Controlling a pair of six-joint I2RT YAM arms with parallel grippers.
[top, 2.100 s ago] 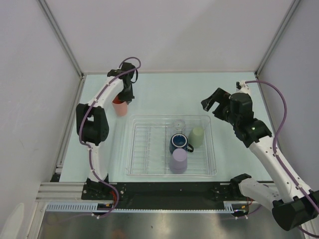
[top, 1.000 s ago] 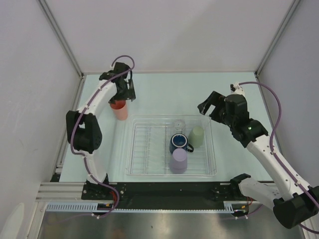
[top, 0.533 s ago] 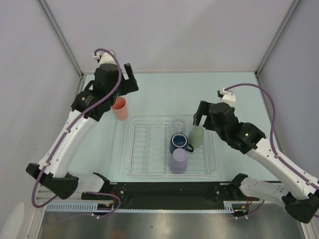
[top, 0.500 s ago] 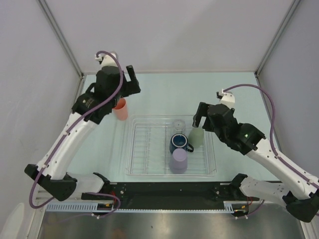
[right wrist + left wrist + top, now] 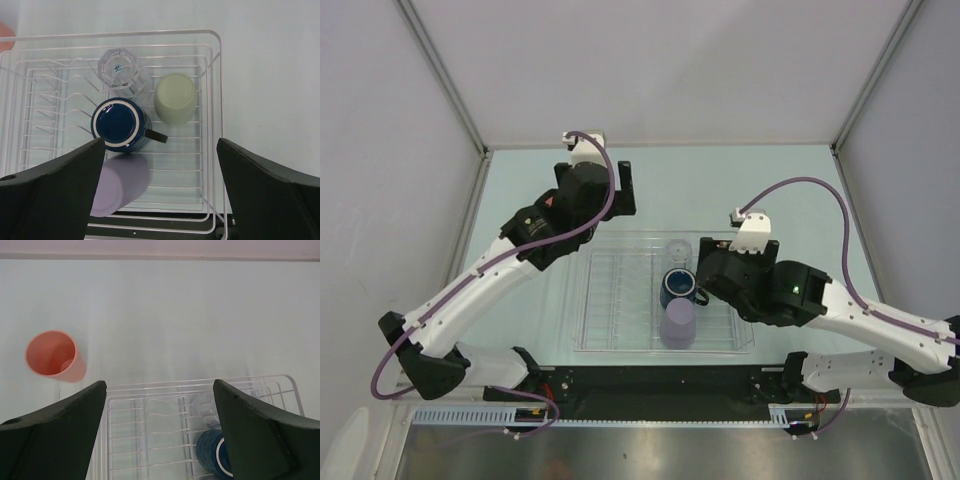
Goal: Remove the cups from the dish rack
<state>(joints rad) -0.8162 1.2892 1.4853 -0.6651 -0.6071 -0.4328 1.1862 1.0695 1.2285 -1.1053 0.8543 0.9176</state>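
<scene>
So far I have one out, the salmon-pink tumbler [image 5: 51, 355] upright on the table [image 5: 200, 315] beside the dish rack [image 5: 215, 100], with the clear cup [image 5: 118, 67], pale green tumbler [image 5: 175, 98], dark blue mug [image 5: 119, 125] and lavender tumbler [image 5: 125, 187] left inside, and left gripper [image 5: 160, 385] and right gripper [image 5: 161, 141] both spread empty.

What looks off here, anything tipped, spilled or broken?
Nothing stands out. The clear cup, blue mug, green cup and lavender cup stand bottom-up in the dish rack, none toppled. The salmon cup stands upright on the table, outside the rack. No spill or damage visible.
</scene>
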